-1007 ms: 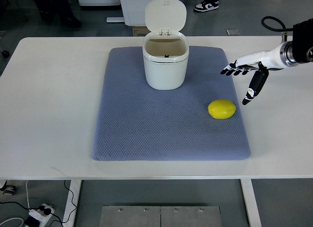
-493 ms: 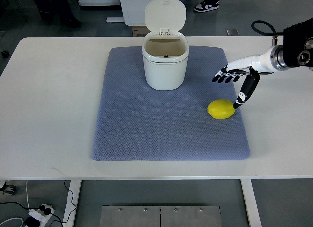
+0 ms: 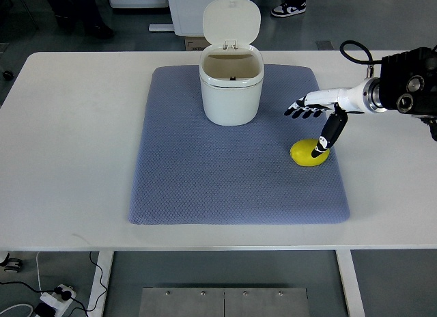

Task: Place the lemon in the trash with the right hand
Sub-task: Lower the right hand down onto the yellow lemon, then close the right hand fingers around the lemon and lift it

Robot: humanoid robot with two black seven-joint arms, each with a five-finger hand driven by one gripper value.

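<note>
The right hand [image 3: 315, 119] is spread open and holds nothing, its thumb tip over the lemon [image 3: 308, 153], which lies on the blue mat [image 3: 205, 173] toward the table's [image 3: 68, 139] right edge. A second ago it hung farther right, clear of the lemon.

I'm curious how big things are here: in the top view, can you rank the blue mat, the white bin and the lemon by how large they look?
1. Blue mat, by far the largest.
2. White bin, lid open.
3. Lemon, smallest, under the open right hand.
</note>
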